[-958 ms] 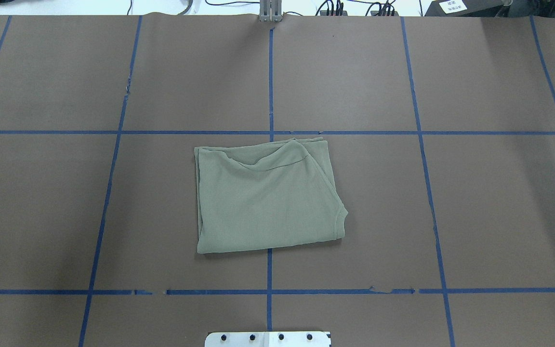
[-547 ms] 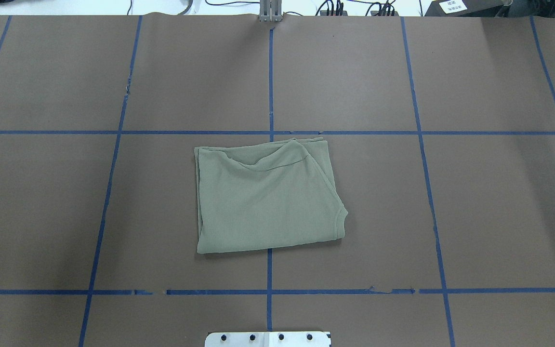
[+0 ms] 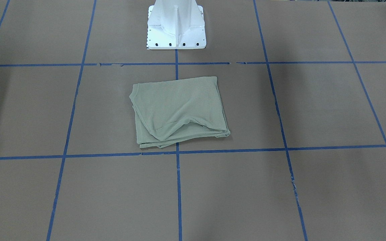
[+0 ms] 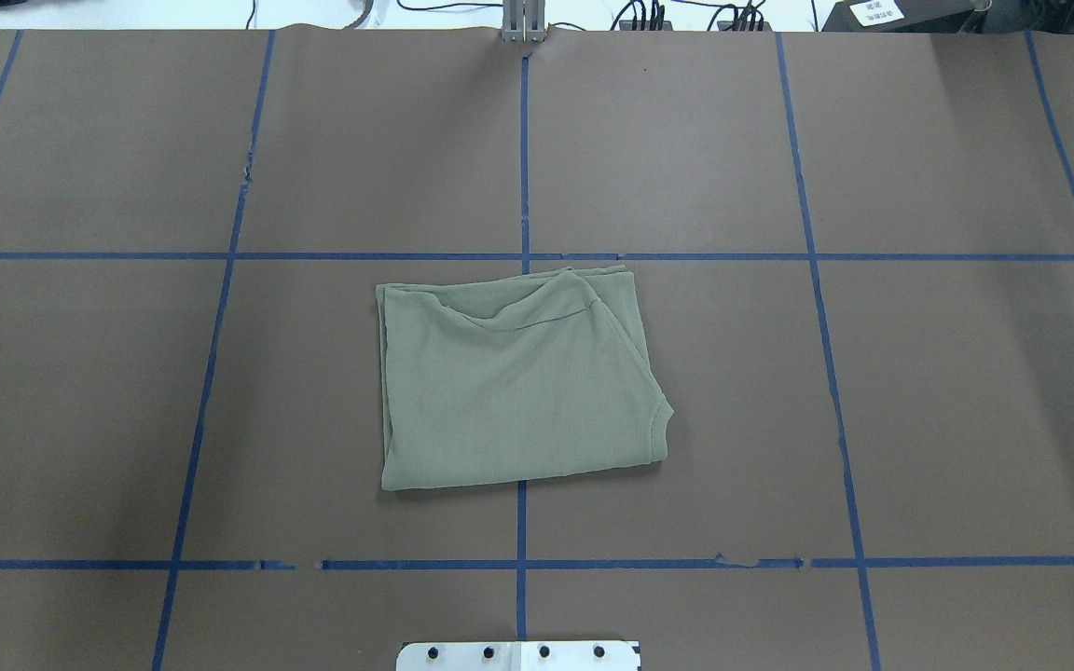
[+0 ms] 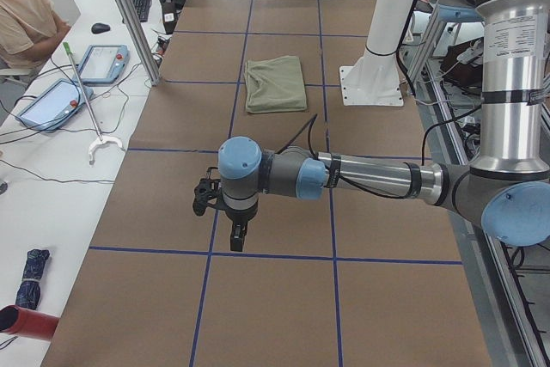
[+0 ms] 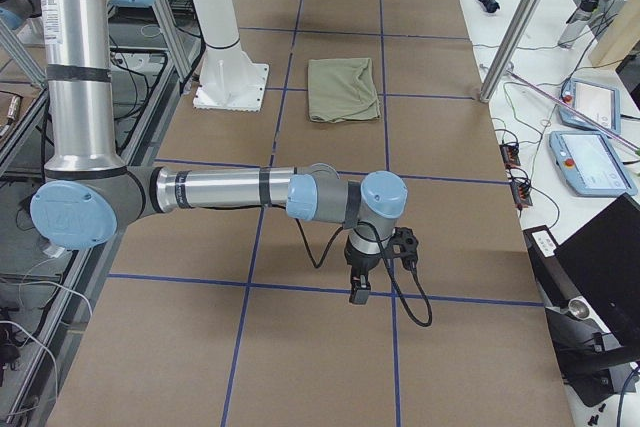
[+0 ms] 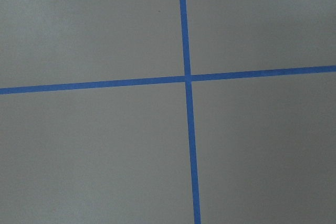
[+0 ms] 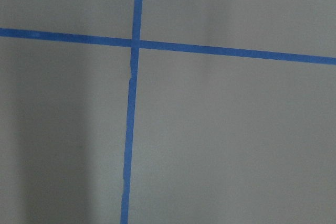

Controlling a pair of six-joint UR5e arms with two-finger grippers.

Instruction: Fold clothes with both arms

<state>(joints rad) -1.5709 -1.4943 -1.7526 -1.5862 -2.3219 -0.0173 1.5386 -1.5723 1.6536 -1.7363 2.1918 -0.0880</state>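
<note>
Lying folded, shirt (image 4: pixel 518 382) edges clear of left end effector (image 5: pixel 238 233), right end effector (image 6: pixel 358 291); neither grips anything.

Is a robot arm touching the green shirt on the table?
No: in the overhead view the folded shirt lies alone on the brown table, with nothing over or against it.

Left arm (image 5: pixel 378 180) and right arm (image 6: pixel 220 189), silver tubes, grey joints, light-blue caps, black cables

Brown table cover (image 4: pixel 686 140) gridded with blue tape (image 4: pixel 524 158); white side bench (image 5: pixel 43 204) holds tablets (image 5: pixel 101 64).
</note>
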